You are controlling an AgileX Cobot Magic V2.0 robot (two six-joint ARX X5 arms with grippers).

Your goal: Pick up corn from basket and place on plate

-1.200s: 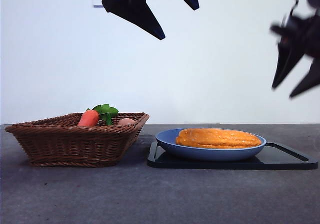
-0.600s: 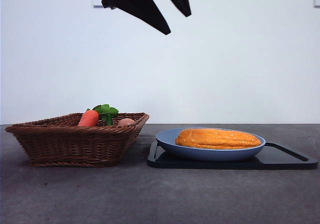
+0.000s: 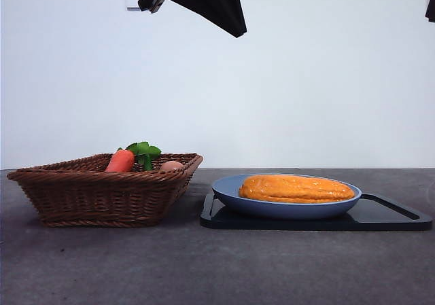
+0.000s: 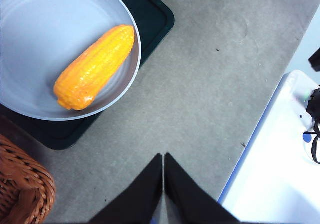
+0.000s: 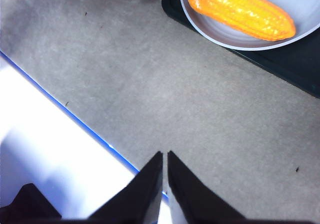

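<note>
Jaws of left gripper (image 4: 163,156) and right gripper (image 5: 164,154) pressed together, gripping nothing, both raised well above counter (image 3: 204,264). Corn (image 3: 296,188) lies flat in light-blue plate (image 3: 231,195), long axis running side to side across front view, ends at left and right. Plate sits on black tray (image 3: 394,217). Basket (image 3: 102,196) beside tray holds carrot (image 3: 121,161) and tan ball (image 3: 171,166).

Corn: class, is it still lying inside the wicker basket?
No, the corn lies on the blue plate, beside the basket.
</note>
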